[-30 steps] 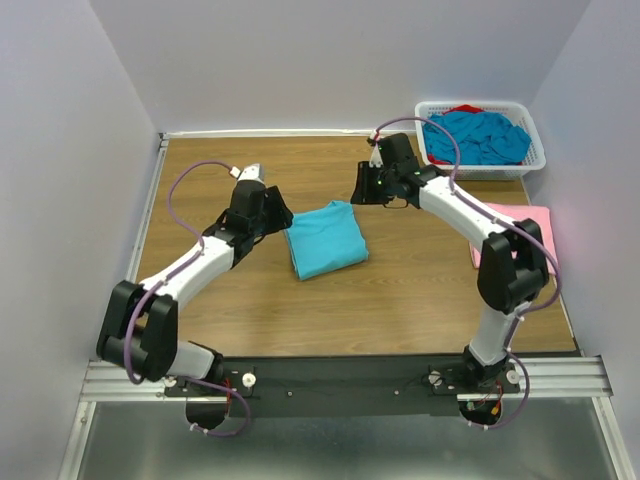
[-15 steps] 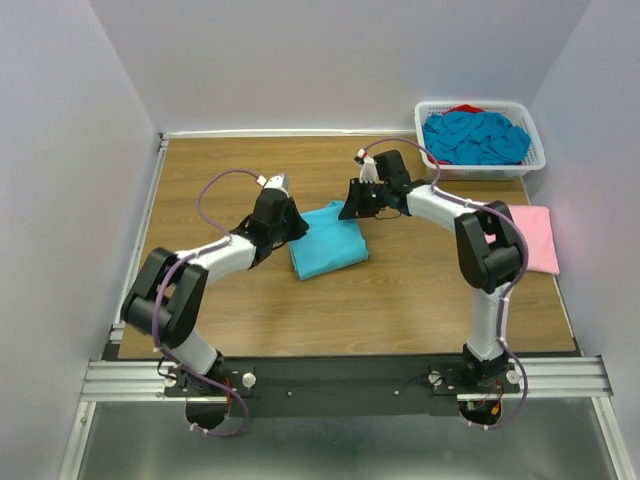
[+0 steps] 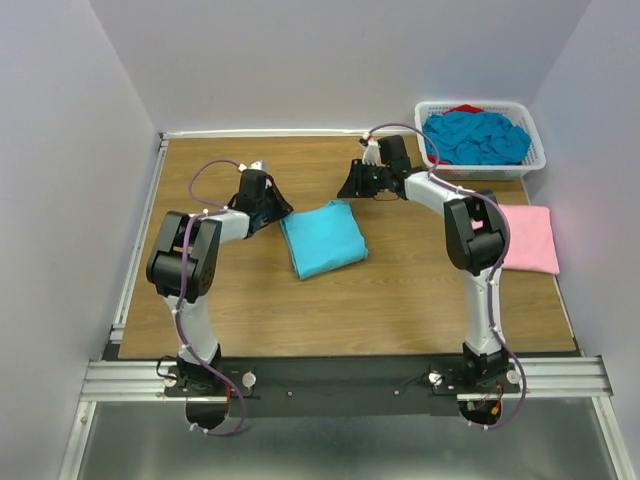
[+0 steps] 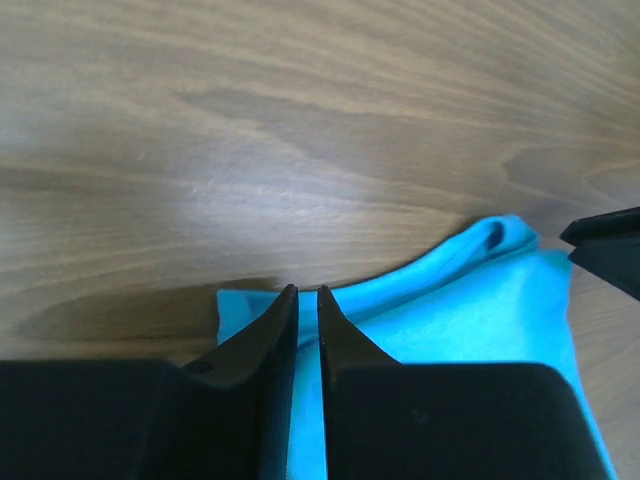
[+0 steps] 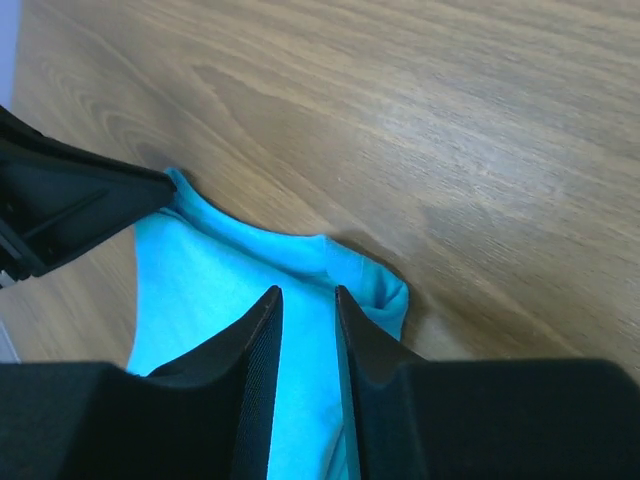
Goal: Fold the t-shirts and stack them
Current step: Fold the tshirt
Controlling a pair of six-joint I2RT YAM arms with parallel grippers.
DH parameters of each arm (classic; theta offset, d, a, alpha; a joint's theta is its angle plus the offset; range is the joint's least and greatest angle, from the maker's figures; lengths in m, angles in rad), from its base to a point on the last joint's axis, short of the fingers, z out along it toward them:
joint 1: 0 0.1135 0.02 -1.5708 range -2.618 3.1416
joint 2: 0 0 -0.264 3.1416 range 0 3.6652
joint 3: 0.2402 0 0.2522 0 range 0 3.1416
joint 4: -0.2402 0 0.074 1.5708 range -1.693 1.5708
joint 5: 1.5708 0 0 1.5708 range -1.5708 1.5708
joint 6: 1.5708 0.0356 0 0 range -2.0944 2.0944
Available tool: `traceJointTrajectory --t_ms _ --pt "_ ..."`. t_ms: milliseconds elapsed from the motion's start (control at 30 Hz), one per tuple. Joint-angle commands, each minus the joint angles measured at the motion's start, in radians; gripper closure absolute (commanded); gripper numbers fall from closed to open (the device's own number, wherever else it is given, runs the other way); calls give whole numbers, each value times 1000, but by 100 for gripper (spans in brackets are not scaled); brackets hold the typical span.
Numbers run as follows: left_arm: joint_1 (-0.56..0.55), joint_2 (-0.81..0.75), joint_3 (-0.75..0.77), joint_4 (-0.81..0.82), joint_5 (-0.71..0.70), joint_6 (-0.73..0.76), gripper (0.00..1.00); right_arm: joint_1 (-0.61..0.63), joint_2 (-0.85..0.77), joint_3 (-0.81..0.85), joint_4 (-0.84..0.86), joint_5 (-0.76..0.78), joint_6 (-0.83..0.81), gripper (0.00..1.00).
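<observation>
You have the folded blue shirt [image 3: 323, 238] mid-table, left gripper [image 4: 307, 300] nearly closed at its far-left corner, right gripper [image 5: 305, 300] slightly open at its far-right, neither clearly gripping cloth.

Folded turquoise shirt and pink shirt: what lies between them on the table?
In the top external view, only the right arm crosses between the folded turquoise shirt and pink shirt; otherwise bare wooden table.

White lattice basket [image 3: 535, 160] at the far right corner of the wooden counter [image 3: 250, 310], pale walls [image 3: 300, 60] around
</observation>
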Motion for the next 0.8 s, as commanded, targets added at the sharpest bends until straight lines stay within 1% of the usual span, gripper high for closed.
traceJointTrajectory --t_ms 0,33,67,133,167,200,267,300,333,367,467,500,533,567,600,667,700,767 --pt "-8 -120 11 20 46 8 65 -4 -109 -44 64 -57 63 64" --pt "-11 -148 -17 23 47 7 61 -4 -135 -74 84 -71 107 63" --pt "-22 -212 -35 32 44 -2 51 -4 -169 -151 107 -112 127 61" --pt "-39 -283 -75 34 23 -10 43 -4 -264 -237 214 -152 208 54" --pt "-53 -316 -115 32 16 -13 42 -5 -293 -293 257 -178 242 51" --pt "-77 -388 -136 31 1 -18 38 -4 -357 -390 347 -224 310 46" --pt "-103 -456 -205 37 -8 -38 37 -4 -413 -514 487 -267 408 41" --pt "-132 -514 -227 38 -2 -60 37 -4 -454 -618 610 -298 492 39" --pt "-148 -537 -250 40 1 -74 37 -4 -455 -657 653 -307 522 37" --pt "-184 -574 -291 49 6 -111 40 -2 -473 -691 738 -324 552 36" --pt "-252 -596 -376 95 26 -171 45 -2 -470 -832 875 -335 657 35" --pt "-272 -587 -397 139 30 -189 48 -2 -465 -857 935 -330 669 34" --pt "-301 -575 -420 162 39 -235 49 -4 -452 -872 958 -330 684 34" --pt "-304 -544 -464 207 46 -258 55 -4 -421 -903 1013 -332 694 34" --pt "-303 -527 -486 237 56 -287 57 -4 -397 -912 1045 -335 706 33" --pt "-303 -496 -543 311 59 -327 60 -4 -348 -932 1107 -346 749 34" --pt "-303 -466 -554 320 61 -326 61 -4 -290 -932 1130 -347 755 34" --pt "-297 -440 -560 324 49 -306 61 -17 -234 -940 1132 -330 747 34"
